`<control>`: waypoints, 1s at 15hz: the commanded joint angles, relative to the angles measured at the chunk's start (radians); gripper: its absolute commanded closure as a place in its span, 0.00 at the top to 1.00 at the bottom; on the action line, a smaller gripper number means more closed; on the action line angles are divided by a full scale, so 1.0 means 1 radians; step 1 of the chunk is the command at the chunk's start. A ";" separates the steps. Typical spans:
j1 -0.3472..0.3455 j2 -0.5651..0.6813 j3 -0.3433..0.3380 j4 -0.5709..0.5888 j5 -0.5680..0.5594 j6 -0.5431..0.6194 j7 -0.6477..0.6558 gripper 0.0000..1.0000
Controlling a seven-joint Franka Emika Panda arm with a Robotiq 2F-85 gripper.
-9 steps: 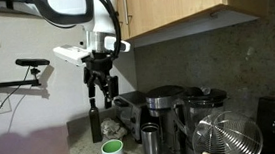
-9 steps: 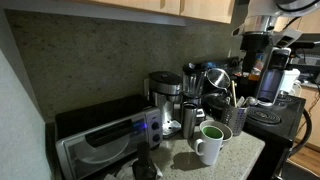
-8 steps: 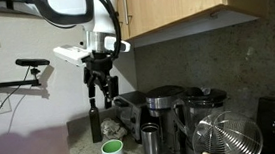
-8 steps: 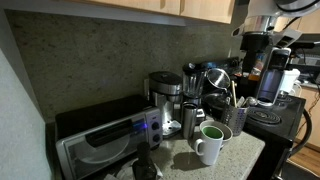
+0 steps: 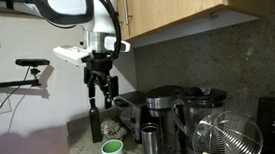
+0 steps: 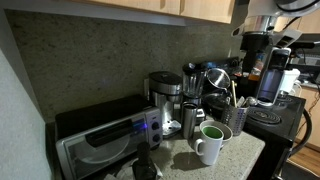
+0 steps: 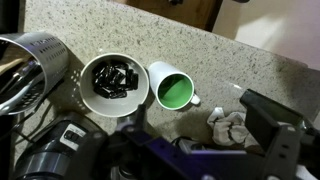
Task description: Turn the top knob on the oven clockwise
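A speckled stone counter [image 7: 120,35] runs beneath wooden wall cabinets [image 5: 186,4], crowded with small kitchen appliances.

In an exterior view the gripper [image 5: 101,90] hangs left of centre in the frame, pointing straight down from the white arm [image 5: 71,4]. Its two dark fingers [image 5: 91,89] stand wide apart with clear space between them; they hold nothing and touch nothing. Just beneath it stands a dark bottle [image 5: 93,124]; whether it meets the finger above cannot be told. Lower and slightly to the right sits a white mug [image 5: 112,152] with a green inside.

In the wrist view the same mug [image 7: 172,90] lies at the middle of the frame, just beside a white bowl [image 7: 108,108] of dark pieces to its left. A crumpled cloth [image 7: 230,126] lies lower right.

The oven [image 6: 100,145] sits at the lower left of an exterior view, well apart from the arm at the upper right, with the coffee maker [image 6: 165,95] between them. Its knobs are on the right side of its front.
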State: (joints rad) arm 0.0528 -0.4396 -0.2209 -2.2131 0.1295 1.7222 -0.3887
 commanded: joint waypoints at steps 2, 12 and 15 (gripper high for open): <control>-0.027 0.003 0.022 0.002 0.009 -0.003 -0.009 1.00; 0.038 0.000 0.212 -0.005 -0.045 -0.025 0.055 1.00; 0.068 0.034 0.272 -0.024 -0.073 -0.003 0.064 1.00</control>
State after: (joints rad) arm 0.0967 -0.4341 0.0111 -2.2241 0.0962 1.7129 -0.3475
